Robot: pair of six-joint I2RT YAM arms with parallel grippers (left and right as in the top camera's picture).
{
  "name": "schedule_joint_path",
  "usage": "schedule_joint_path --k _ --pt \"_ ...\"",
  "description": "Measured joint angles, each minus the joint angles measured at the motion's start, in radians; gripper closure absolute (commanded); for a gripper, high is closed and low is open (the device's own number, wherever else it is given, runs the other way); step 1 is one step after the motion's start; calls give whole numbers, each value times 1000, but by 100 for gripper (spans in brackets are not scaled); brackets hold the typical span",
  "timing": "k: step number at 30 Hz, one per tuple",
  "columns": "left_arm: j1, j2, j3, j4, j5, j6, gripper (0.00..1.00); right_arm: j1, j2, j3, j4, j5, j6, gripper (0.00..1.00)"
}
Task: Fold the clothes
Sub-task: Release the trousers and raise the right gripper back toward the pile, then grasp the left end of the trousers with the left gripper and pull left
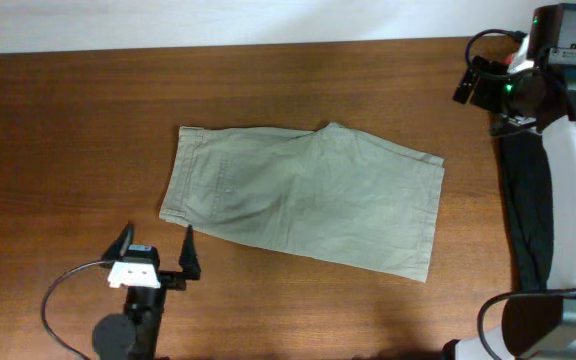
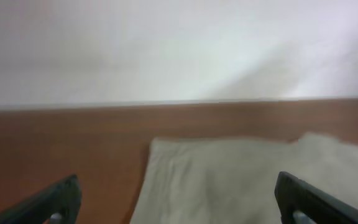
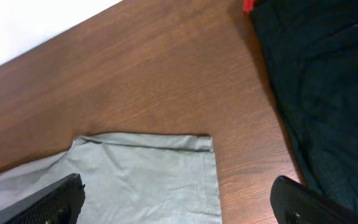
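Note:
The khaki-beige shorts (image 1: 308,195) lie flat on the wooden table (image 1: 68,120), folded in half, with the waistband at the left and the leg hem at the right. My left gripper (image 1: 158,242) is open and empty, just in front of the waistband's near-left corner. Its wrist view shows the shorts (image 2: 229,180) between the spread fingers (image 2: 179,205). My right gripper (image 1: 475,80) is raised at the far right, apart from the shorts. Its wrist view shows the fingers (image 3: 179,208) spread wide above a hem corner of the shorts (image 3: 135,180).
A dark cloth (image 1: 531,210) lies along the table's right side under the right arm; it also shows in the right wrist view (image 3: 328,81). A small red object (image 3: 248,6) sits at its far end. A white wall (image 2: 179,50) stands behind the table's far edge.

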Motion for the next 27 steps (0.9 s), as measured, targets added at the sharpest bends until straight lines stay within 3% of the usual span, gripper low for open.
schedule_joint_path --k 3,8,15,20,22,27 --pt "0 -2 3 132 119 -2 1 -10 0 0 1 0 0 1" --pt "0 150 150 92 175 -6 1 -10 1 0 2 -1 0 1" --pt "2 936 853 -405 192 79 1 -10 3 0 -1 2 0 1" --pt "3 1401 1249 -759 272 183 1 -10 5 0 -2 2 0 1" --pt "3 1558 1327 -757 280 199 1 -10 5 0 -3 2 -1 1" --pt "12 1778 1328 -764 282 206 1 -10 5 0 -2 2 0 1"
